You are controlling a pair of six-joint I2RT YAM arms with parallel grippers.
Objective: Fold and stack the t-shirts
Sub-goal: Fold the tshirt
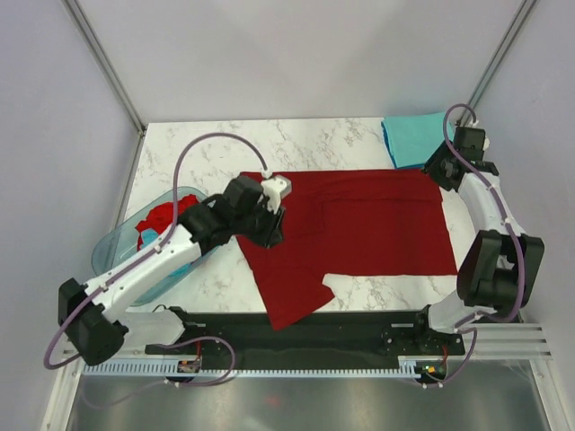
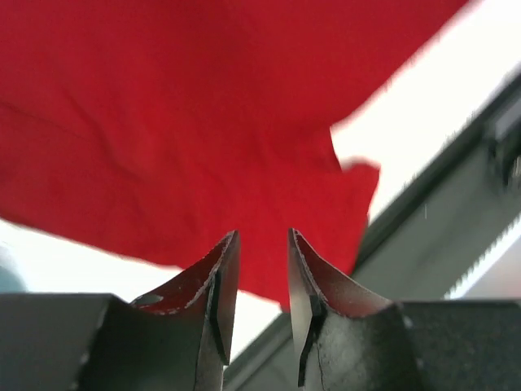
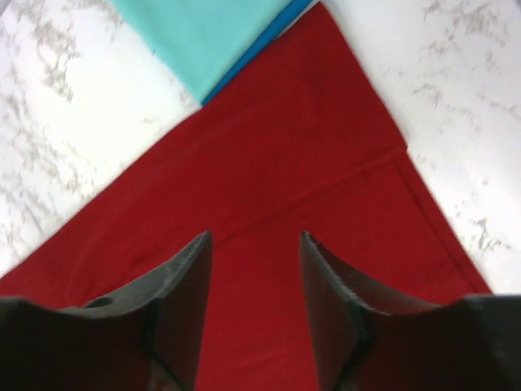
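Half-folded dark red t-shirt (image 1: pixel 359 224) at centre, teal t-shirt (image 1: pixel 413 139) folded at 1 o'clock, more t-shirts (image 1: pixel 160 218) in basin (image 1: pixel 106 244) at 9 o'clock; left gripper (image 2: pixel 262 236) and right gripper (image 3: pixel 254 236) part-open, empty.

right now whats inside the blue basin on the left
Crumpled bright red cloth shows in the basin; the left arm covers the rest, so more there cannot be told.

Table (image 1: pixel 216 153), centre of frame: spread t-shirt (image 1: pixel 377 224) lying flat, one sleeve reaching toward the lower edge. Upper right: folded t-shirt (image 1: pixel 415 139), touching the spread one's far corner. Left: basin (image 1: pixel 112 251) with bundled t-shirts (image 1: pixel 160 218) in it. Left gripper (image 1: pixel 269 232) over the spread shirt's left edge, right gripper (image 1: pixel 440 172) over its upper right corner.
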